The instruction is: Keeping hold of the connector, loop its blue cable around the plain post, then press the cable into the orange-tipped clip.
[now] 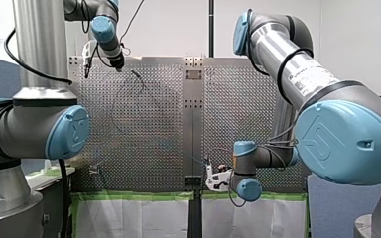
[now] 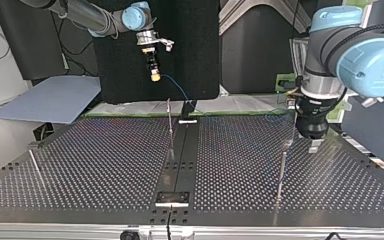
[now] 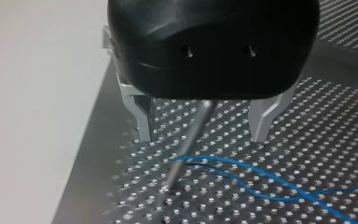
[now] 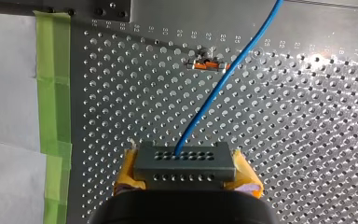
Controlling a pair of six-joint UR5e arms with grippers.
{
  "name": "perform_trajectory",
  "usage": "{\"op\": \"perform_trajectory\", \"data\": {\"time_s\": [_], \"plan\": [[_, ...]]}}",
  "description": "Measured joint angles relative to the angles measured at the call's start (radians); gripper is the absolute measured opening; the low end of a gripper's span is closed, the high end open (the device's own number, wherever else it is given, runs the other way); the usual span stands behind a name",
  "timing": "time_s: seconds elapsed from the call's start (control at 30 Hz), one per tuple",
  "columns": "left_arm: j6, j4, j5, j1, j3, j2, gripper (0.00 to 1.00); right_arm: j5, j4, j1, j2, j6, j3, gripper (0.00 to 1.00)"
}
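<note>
Right wrist view first: my right jaws are clamped on the connector [image 4: 185, 165], a grey block with rows of holes, pinched at both ends by the yellow pads [image 4: 244, 179]. The blue cable [image 4: 223, 77] leaves the connector's face and runs straight away ahead of the jaws. It passes one end of the orange-tipped clip [image 4: 207, 65], which sits on the perforated table [image 4: 307, 140]; the cable is not pressed into it. Green tape [image 4: 53, 93] lines the table's edge off to one side. In the top view these jaws hang well above the table, with the cable dropping from the connector toward the far edge. In the left wrist view my left jaws are spread wide and grip nothing. Their metal fingers [image 3: 142, 119] stand on either side of the plain post [image 3: 189, 140], tips well above the table. Under them the cable lies on the table in two strands that meet in a bend right at the post, near its foot. I cannot tell whether the bend passes behind the post.
</note>
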Motion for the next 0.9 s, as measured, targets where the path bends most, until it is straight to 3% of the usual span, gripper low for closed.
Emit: {"op": "perform_trajectory", "data": {"time_s": [0.17,0.6,0.9], "plan": [[0.008,-0.039,-0.004,-0.008,0.000,-0.001,1.00,0.000,-0.002,0.001,0.000,0.000,0.000,0.00],[0.010,-0.050,-0.004,-0.004,0.034,-0.001,1.00,0.000,-0.003,0.001,0.000,0.000,-0.001,0.00],[-0.001,-0.056,-0.040,-0.002,0.047,-0.001,1.00,0.000,0.001,0.001,0.000,0.000,-0.004,0.00]]}}
